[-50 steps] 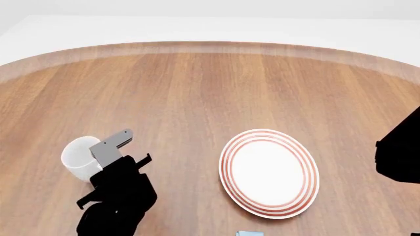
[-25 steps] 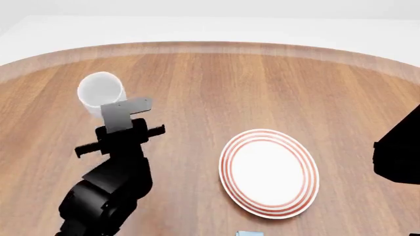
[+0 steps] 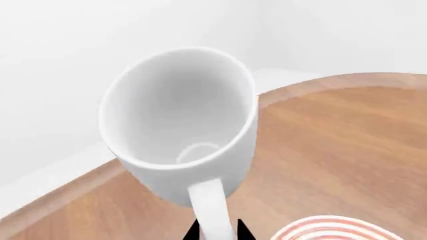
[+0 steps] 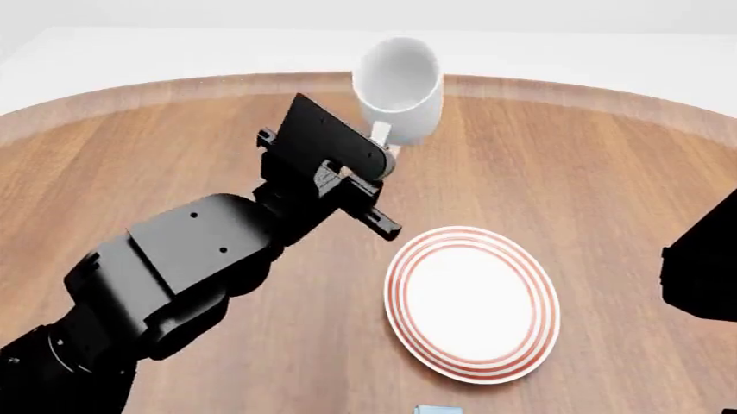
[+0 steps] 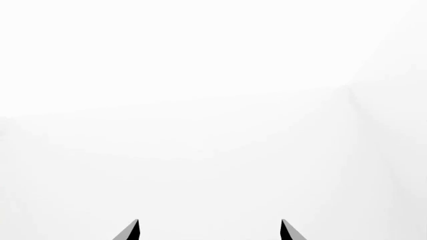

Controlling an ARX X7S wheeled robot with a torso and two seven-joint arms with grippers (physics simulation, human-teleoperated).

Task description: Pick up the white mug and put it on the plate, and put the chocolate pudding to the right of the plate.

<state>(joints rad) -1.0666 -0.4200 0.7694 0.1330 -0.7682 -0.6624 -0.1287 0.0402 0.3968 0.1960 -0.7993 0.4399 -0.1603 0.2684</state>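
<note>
Your left gripper [image 3: 215, 232] clamps the white mug [image 4: 399, 86] by its handle, holding it above the table [image 4: 553, 155], beyond and slightly left of the plate [image 4: 472, 302]. Your right gripper [image 5: 209, 231] shows parted fingertips against blank white.

Simulated tabletop test scene, not a furnished room: a round wood-grain table [image 4: 553, 147] stands against a plain white, featureless backdrop [image 4: 173, 17] with flat rendered shading.
</note>
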